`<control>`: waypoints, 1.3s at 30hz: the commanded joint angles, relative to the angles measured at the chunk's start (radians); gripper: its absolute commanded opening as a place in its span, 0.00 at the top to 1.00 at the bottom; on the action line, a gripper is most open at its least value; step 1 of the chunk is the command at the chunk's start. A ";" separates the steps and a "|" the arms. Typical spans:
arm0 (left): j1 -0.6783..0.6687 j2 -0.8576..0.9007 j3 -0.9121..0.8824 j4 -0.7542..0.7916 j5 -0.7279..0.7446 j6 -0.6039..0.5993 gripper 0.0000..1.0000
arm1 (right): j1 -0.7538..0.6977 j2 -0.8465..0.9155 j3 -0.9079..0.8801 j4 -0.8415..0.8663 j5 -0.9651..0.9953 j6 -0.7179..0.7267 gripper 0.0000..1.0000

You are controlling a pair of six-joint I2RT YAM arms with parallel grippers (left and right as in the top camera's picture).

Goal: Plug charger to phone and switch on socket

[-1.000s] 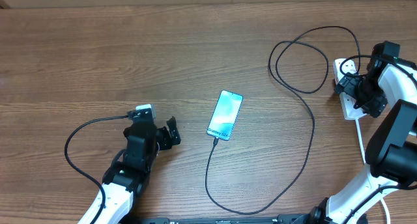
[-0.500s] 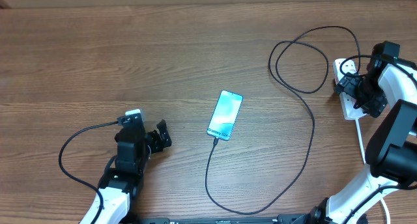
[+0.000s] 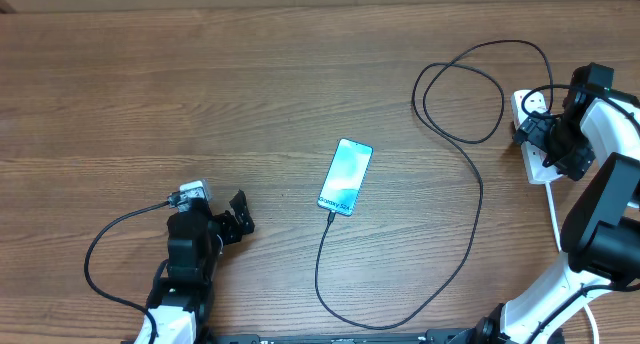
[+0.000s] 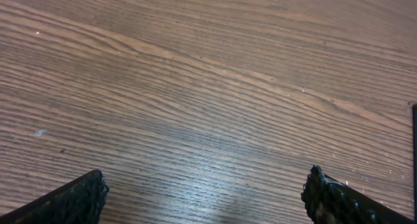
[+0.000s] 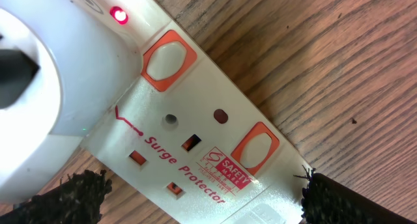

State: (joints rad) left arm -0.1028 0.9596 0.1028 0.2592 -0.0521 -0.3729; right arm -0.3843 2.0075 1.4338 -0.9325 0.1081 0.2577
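Note:
The phone (image 3: 346, 176) lies face up in the middle of the table, its light blue screen lit. The thin black charger cable (image 3: 470, 154) runs from the phone's near end, loops across the table and reaches the white socket strip (image 3: 535, 156) at the right edge. My right gripper (image 3: 548, 142) is open and hovers directly over the strip. In the right wrist view the socket (image 5: 195, 146) has orange switches, a lit red lamp (image 5: 119, 15) and a white adapter (image 5: 52, 74) plugged in. My left gripper (image 3: 238, 218) is open and empty over bare wood, left of the phone.
The strip's thick white cord (image 3: 553, 212) runs toward the front along the right arm. The left arm's own black cable (image 3: 115, 234) arcs at the front left. The left wrist view shows only wood grain between the fingertips (image 4: 205, 198).
My left arm has drawn back toward the front left, away from the phone, gripper still open. The right arm, phone and cable have not moved.

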 commanded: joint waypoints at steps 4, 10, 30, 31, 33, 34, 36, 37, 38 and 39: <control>0.007 -0.061 -0.037 0.004 0.019 0.021 0.00 | 0.005 -0.018 -0.004 0.005 0.003 -0.004 0.00; 0.025 -0.111 -0.075 0.020 0.024 0.010 0.00 | 0.005 -0.018 -0.004 0.005 0.002 -0.004 0.00; 0.053 -0.380 -0.098 -0.219 0.011 0.014 0.00 | 0.005 -0.018 -0.004 0.005 0.003 -0.004 0.00; 0.053 -0.403 -0.098 -0.243 0.005 0.014 0.00 | 0.005 -0.018 -0.004 0.005 0.003 -0.004 0.00; 0.053 -0.456 -0.098 -0.298 -0.009 0.014 0.00 | 0.005 -0.018 -0.004 0.005 0.003 -0.004 0.00; 0.053 -0.485 -0.098 -0.328 -0.013 0.015 0.00 | 0.005 -0.018 -0.004 0.005 0.003 -0.004 0.00; 0.060 -0.530 -0.098 -0.338 0.008 0.064 0.00 | 0.005 -0.018 -0.004 0.005 0.003 -0.004 0.00; 0.061 -0.544 -0.098 -0.338 0.010 0.068 0.00 | 0.005 -0.018 -0.004 0.005 0.003 -0.004 0.00; 0.063 -0.558 -0.098 -0.338 0.011 0.068 0.00 | 0.005 -0.018 -0.004 0.005 0.002 -0.004 0.00; 0.065 -0.570 -0.098 -0.338 0.014 0.068 0.01 | 0.005 -0.018 -0.004 0.005 0.003 -0.004 0.00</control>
State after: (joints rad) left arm -0.0502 0.4313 0.0086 -0.0780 -0.0406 -0.3454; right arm -0.3843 2.0075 1.4338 -0.9329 0.1085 0.2581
